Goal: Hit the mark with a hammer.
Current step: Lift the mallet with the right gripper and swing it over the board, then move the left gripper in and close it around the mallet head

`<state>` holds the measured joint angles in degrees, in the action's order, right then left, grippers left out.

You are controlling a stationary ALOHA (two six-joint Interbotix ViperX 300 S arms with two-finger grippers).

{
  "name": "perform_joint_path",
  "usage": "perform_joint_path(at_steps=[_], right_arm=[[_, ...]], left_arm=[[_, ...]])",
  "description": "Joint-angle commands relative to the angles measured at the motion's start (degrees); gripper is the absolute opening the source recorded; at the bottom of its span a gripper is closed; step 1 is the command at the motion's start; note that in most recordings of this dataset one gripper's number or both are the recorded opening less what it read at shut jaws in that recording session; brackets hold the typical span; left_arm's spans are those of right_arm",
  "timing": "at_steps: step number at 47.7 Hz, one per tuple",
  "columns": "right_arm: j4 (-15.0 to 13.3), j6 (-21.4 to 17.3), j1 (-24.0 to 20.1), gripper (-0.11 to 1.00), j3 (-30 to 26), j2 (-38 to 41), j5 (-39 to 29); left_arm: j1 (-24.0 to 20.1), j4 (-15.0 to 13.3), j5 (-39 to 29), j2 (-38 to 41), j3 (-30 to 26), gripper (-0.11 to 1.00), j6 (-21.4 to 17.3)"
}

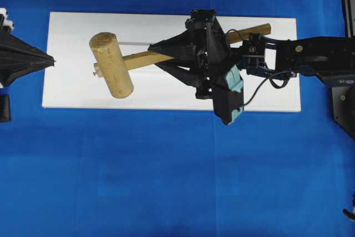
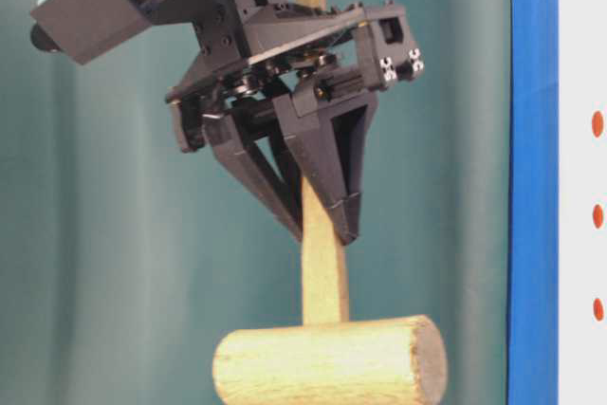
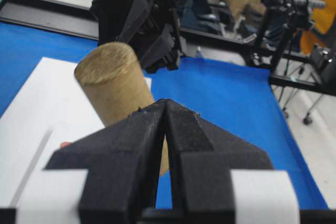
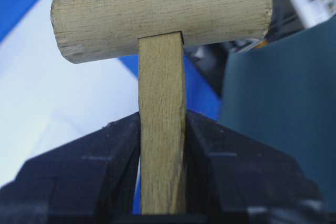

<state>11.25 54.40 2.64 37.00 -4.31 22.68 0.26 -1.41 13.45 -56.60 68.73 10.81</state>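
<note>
Hammer [image 1: 113, 65] in right tool [image 1: 158, 48]; white board [image 1: 72, 90] in overhead and wrist views.

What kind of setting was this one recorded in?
Probably a robotics lab bench: a blue cloth under a white board, with tripods and camera stands crowding the floor behind it.

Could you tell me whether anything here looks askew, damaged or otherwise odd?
Nothing stands out. The right gripper is shut on the handle of the wooden mallet, whose head hangs over the white board. The left gripper is shut and holds nothing. The mallet looks intact, with nothing spilled.
</note>
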Motion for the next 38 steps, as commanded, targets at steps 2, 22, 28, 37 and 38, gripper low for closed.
perform_joint_path(at_steps=[2, 22, 28, 37, 38], right_arm=[[0.00, 0.88, 0.00, 0.11, -1.23, -1.93, 1.93], [0.97, 0.88, 0.09, 0.11, -1.23, -1.93, 1.41], [0.97, 0.88, 0.00, 0.11, -1.32, -1.93, 1.32], [0.97, 0.88, 0.09, 0.11, -1.32, -1.93, 1.32], [0.97, 0.88, 0.09, 0.11, -1.32, -1.93, 1.32]], left_arm=[[0.09, -0.09, 0.26, 0.18, -0.53, 0.00, 0.18], [-0.09, -0.44, 0.09, 0.53, -0.62, 0.00, 4.39], [-1.05, -0.35, -0.79, 0.79, -0.53, 0.09, 6.50], [-1.32, -0.35, -0.88, 0.88, -0.44, 0.64, 6.77], [-1.32, -0.35, -0.88, 0.88, -0.44, 0.69, 6.86]])
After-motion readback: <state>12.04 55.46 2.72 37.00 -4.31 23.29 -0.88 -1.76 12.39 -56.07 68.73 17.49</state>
